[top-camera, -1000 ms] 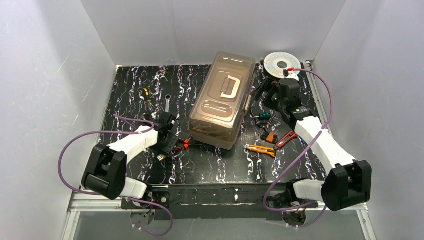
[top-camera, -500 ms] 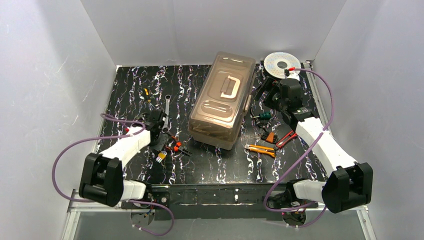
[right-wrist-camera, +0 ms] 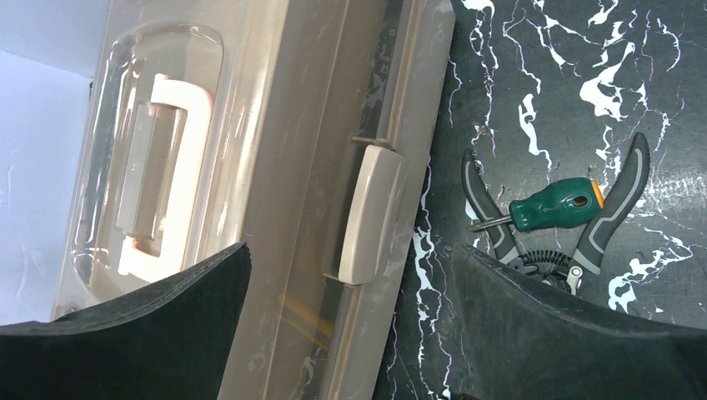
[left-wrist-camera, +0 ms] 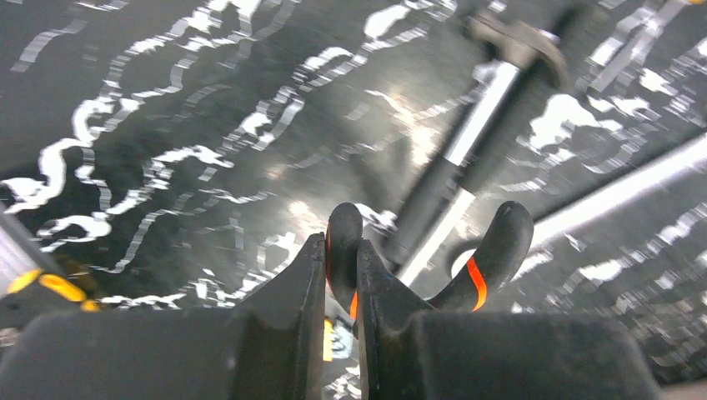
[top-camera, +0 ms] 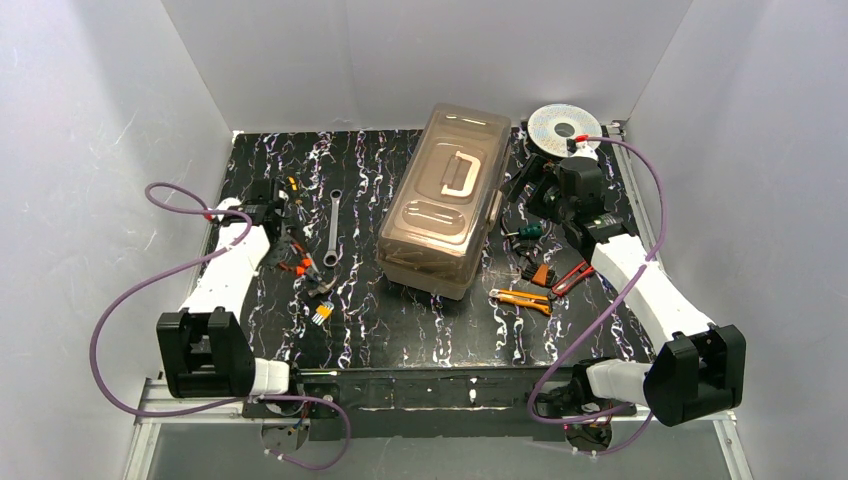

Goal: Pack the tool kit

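Note:
The tan toolbox (top-camera: pixel 440 200) stands shut in the middle of the table, with its cream handle (right-wrist-camera: pixel 162 179) on the lid. My left gripper (top-camera: pixel 286 244) is left of it, shut on one handle of the black-and-orange pliers (top-camera: pixel 300 266). In the left wrist view the fingers (left-wrist-camera: pixel 340 250) pinch that handle, and the other handle (left-wrist-camera: pixel 496 250) sticks out to the right. My right gripper (top-camera: pixel 530 187) is open beside the toolbox's right side, astride the latch (right-wrist-camera: pixel 367 212). A green screwdriver (right-wrist-camera: pixel 554 204) lies on grey-handled pliers (right-wrist-camera: pixel 613 212).
A silver wrench (top-camera: pixel 333 225) lies left of the toolbox, and a silver-shafted tool (left-wrist-camera: pixel 467 142) is under my left gripper. A yellow knife (top-camera: pixel 523 298), red pliers (top-camera: pixel 570 277) and a small yellow brush (top-camera: pixel 321 313) lie in front. The silver-white spool (top-camera: pixel 562 127) stands at the back right.
My left arm has swung left and back, away from the toolbox's front corner, taking the pliers with it. The right arm and toolbox have not moved.

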You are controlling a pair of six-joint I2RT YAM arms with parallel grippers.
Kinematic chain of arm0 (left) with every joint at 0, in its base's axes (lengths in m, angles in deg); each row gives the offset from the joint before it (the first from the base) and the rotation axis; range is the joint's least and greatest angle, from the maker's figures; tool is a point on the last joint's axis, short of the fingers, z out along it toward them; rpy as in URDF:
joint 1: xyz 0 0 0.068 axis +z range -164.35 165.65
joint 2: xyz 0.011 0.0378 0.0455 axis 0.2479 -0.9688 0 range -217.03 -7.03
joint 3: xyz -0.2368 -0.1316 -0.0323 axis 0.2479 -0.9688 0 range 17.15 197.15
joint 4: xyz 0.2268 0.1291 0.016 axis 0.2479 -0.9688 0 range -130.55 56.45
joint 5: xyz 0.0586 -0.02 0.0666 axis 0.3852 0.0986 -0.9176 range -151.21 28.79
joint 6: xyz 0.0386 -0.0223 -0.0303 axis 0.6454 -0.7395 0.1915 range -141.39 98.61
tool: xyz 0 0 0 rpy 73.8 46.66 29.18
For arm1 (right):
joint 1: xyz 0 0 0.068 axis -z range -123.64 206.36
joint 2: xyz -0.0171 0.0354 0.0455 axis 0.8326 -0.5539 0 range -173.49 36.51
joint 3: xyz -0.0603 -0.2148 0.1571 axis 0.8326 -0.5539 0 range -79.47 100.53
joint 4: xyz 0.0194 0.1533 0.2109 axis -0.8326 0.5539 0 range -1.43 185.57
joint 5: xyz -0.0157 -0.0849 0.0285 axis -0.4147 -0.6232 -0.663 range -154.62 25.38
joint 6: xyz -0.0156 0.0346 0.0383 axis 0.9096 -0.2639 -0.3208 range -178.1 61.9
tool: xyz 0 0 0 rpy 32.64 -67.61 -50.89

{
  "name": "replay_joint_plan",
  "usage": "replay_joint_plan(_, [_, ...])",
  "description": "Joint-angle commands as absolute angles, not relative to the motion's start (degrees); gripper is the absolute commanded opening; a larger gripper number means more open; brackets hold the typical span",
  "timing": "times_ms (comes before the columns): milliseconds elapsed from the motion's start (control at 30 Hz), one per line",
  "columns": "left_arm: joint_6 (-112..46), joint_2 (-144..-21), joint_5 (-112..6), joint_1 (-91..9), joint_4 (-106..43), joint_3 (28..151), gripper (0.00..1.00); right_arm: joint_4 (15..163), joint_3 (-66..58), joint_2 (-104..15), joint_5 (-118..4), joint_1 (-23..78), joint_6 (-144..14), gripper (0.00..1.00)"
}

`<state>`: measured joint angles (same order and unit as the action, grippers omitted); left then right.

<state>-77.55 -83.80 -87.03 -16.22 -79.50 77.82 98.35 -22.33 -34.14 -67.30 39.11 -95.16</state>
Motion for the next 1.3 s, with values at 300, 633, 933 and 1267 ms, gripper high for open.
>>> replay_joint_plan(300, [-68.18, -88.1, -79.87, -7.72, -76.73, 73.7, 0.6, 99.59, -18.2, -36.75, -61.46, 39.38, -92.12, 0.98])
replay_joint_plan(633, [-53.1, -76.06, -56.09, -12.91, -63.0, 78.75, 0.98, 99.66, -15.37, -38.51, -52.8, 39.66, -92.08, 0.95])
replay_joint_plan(933, [-51.51, -84.74, -43.42, -27.21, -53.32, 90.18, 0.98, 67.03, -37.33, -38.65, -32.1, 52.45, -113.82, 0.87])
replay_joint_plan(1267, [-52.05, -101.85, -38.28, -34.2, -51.02, 104.22, 0.98, 17.27, -40.38, -65.65, -16.07, 55.74, -136.54, 0.91])
